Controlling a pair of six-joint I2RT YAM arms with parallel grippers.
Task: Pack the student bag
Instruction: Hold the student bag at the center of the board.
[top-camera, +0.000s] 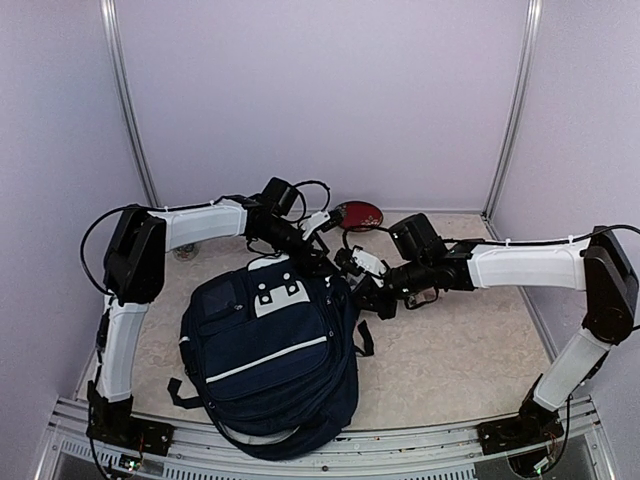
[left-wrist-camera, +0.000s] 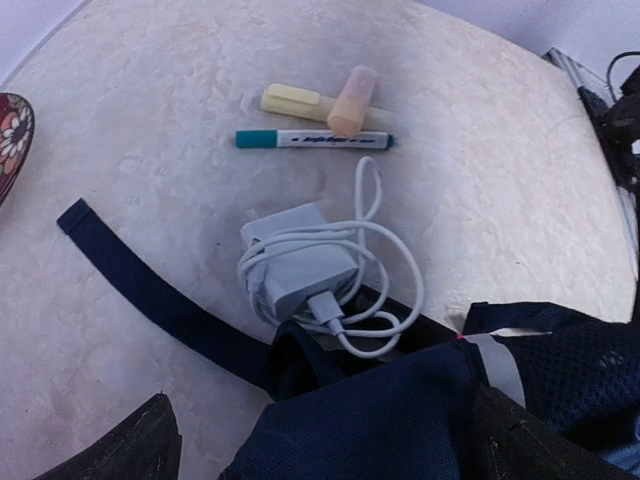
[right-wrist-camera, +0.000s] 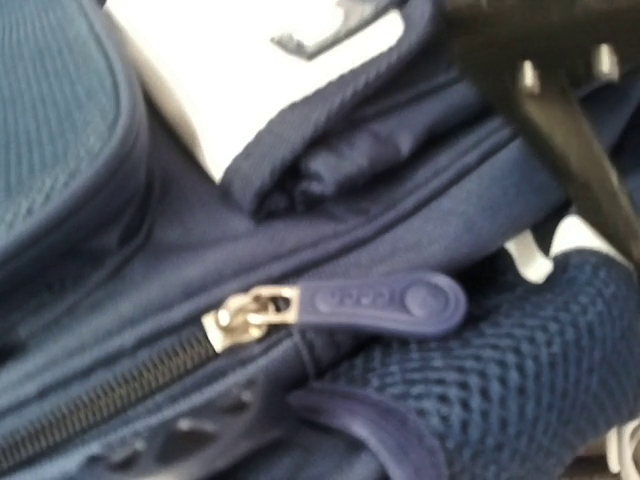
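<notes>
The student bag (top-camera: 270, 370), a navy-blue backpack with a white dotted patch (top-camera: 280, 298), lies at the table's near left. My left gripper (top-camera: 312, 260) is at the bag's far top edge. In the left wrist view it (left-wrist-camera: 340, 450) is open, its fingers (left-wrist-camera: 140, 445) wide apart with the bag's navy fabric (left-wrist-camera: 400, 420) between them. My right gripper (top-camera: 362, 288) is at the bag's upper right corner. Its view is filled by the bag (right-wrist-camera: 330, 230), with a navy zipper pull (right-wrist-camera: 385, 300) on a brass slider in front. One blurred finger (right-wrist-camera: 190, 440) shows at the top right; the jaws are closed.
Beyond the bag lie a white charger with its coiled cable (left-wrist-camera: 300, 265), a teal marker (left-wrist-camera: 315, 139), a yellow highlighter (left-wrist-camera: 290, 98) and a peach one (left-wrist-camera: 352, 100). A dark bag strap (left-wrist-camera: 150, 290) trails on the table. A red patterned dish (top-camera: 362, 215) sits at the back.
</notes>
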